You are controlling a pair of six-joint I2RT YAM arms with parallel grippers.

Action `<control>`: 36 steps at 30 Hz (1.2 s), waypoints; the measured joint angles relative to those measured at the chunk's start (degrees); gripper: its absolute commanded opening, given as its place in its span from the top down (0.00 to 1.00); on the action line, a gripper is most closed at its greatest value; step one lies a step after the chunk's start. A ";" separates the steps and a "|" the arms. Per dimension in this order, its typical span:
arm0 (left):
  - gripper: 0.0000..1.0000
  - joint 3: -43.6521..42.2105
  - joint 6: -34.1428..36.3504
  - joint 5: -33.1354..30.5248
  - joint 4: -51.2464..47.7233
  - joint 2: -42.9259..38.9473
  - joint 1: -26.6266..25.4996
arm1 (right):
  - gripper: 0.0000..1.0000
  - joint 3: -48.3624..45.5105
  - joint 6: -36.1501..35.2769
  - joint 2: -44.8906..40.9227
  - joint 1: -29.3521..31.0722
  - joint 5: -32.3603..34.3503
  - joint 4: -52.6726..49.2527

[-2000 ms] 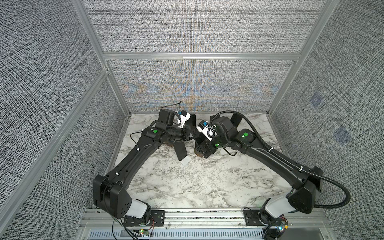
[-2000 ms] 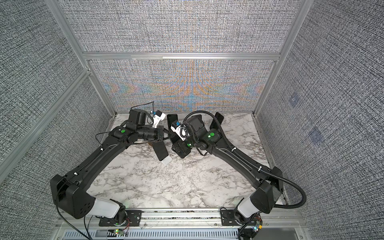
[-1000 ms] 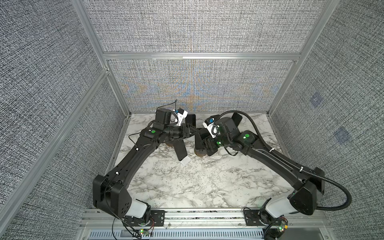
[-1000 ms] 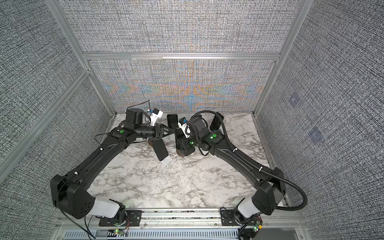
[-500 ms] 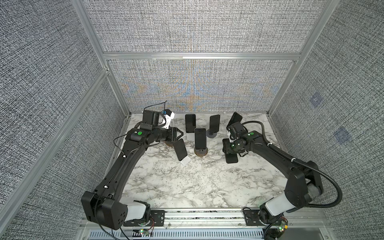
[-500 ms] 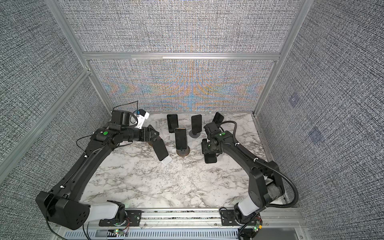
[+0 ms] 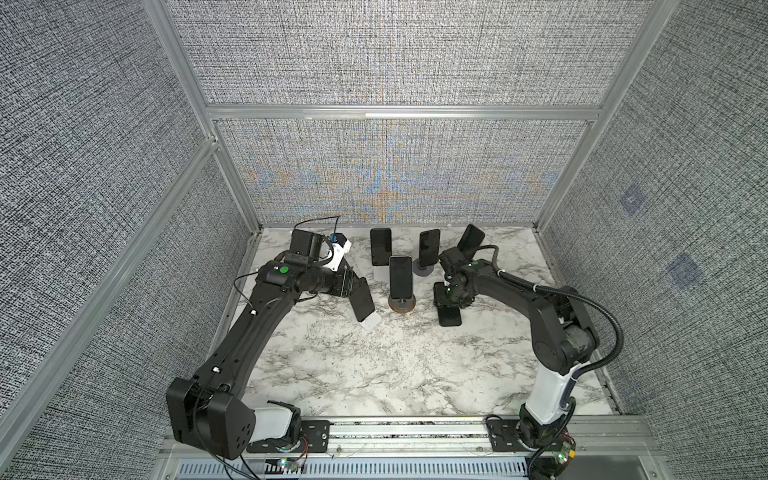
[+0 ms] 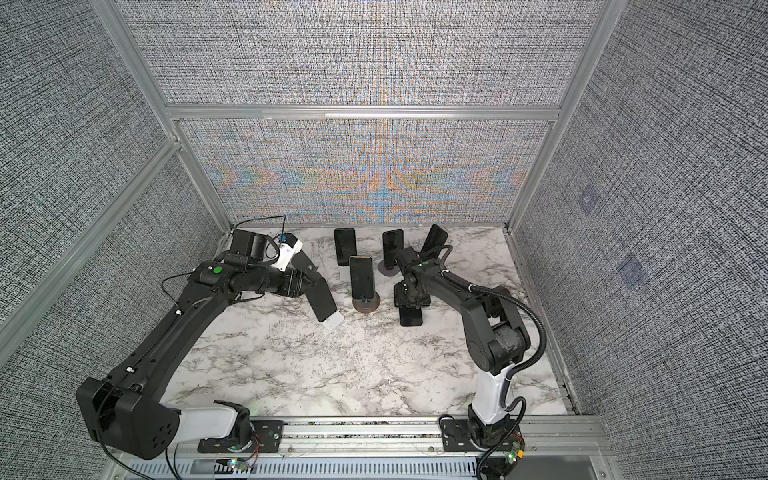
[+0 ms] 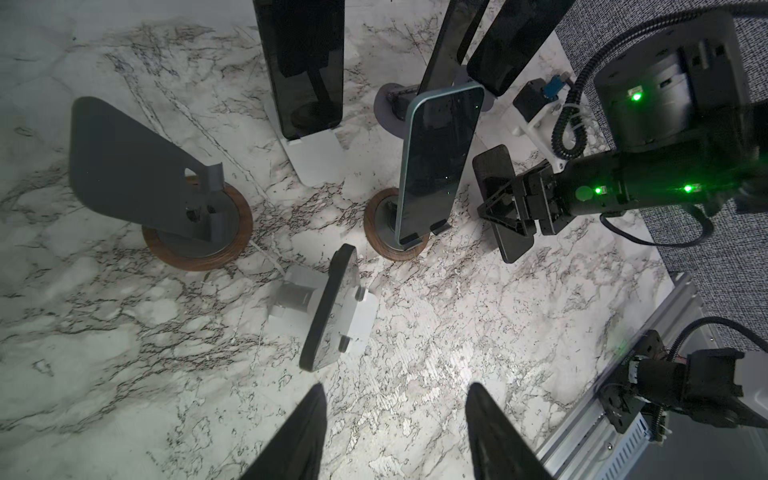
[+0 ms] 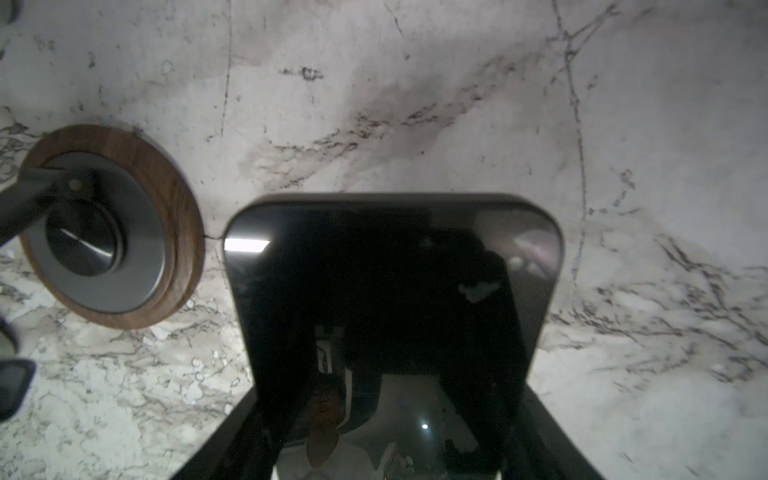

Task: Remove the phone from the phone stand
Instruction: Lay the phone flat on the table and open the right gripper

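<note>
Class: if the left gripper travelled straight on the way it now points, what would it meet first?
Probably the dark phone leaning on the small white stand, just ahead of its open fingers; depth unclear.

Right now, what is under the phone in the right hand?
Marble tabletop shows around the phone held by the right hand; a wood-rimmed stand base sits beside it. The patch directly beneath is covered, so contact with the marble cannot be told.

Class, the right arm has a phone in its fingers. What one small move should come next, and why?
Probably lower the right gripper until the black phone lies flat on the marble table, ready to let go: the phone sits between its fingers, clear of the wood-ringed stand, close above bare marble.
</note>
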 measured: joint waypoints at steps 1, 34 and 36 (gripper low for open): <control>0.43 -0.24 0.35 0.00 0.04 -0.09 0.00 | 0.83 0.31 0.04 0.55 0.04 -0.26 0.37; 0.39 -5.55 5.11 -3.45 0.35 -2.91 0.13 | 0.13 0.04 3.43 4.55 1.16 1.38 7.30; 0.36 -5.60 5.40 -3.45 0.37 -3.10 0.26 | 0.08 0.02 3.41 3.65 1.16 1.40 6.88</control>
